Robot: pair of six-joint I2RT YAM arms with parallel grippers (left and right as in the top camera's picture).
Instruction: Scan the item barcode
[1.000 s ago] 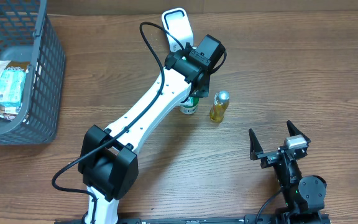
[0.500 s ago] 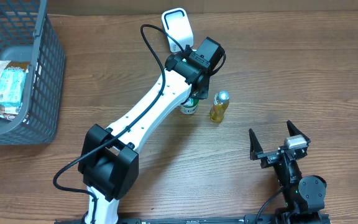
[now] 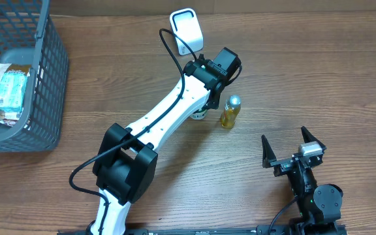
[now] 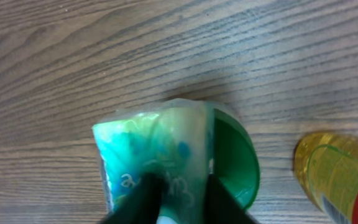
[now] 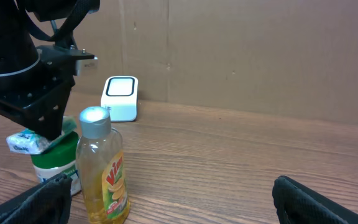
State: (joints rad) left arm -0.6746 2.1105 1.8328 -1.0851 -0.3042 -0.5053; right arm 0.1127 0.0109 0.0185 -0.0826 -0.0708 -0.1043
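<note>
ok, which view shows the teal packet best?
Left wrist: the packet is seen close up, pinched in the left jaws over a green lid. Right wrist shows only one end, beneath the left arm. Overhead, that arm hides it.

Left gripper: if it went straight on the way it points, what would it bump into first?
The left gripper points down, fingers pinching a teal packet. Just beneath is a tub's green lid, so probably that first, though the gap is hard to judge.

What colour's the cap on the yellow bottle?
Silver-grey cap; it shows best in the right wrist view.
</note>
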